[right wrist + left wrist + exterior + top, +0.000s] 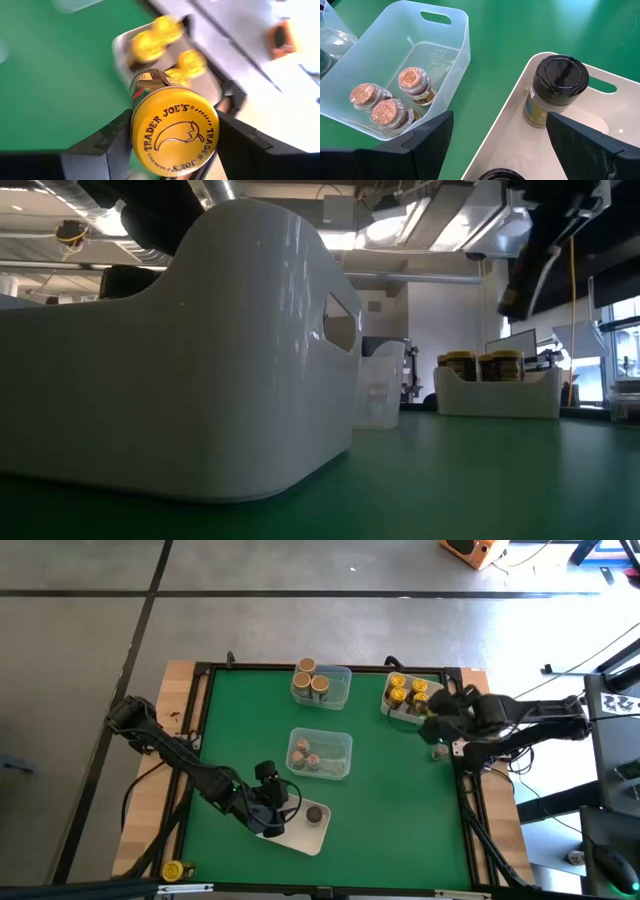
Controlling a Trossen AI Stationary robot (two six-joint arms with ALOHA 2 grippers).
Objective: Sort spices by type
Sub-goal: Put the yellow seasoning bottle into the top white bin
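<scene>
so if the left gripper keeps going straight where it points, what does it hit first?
Probably the dark-lidded spice jar in the white tray, just ahead between the open left gripper's fingers; depth is unclear.

Open green mat between trays; center tray midway.

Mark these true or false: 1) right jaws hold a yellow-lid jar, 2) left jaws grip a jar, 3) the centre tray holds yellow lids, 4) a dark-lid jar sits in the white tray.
1) True: the right gripper is shut on a yellow-lid jar.
2) False: the left gripper is open, holding nothing, over the white tray.
3) False: the centre tray holds brownish-lid jars.
4) True: a dark-lid jar stands in the white tray.
</scene>
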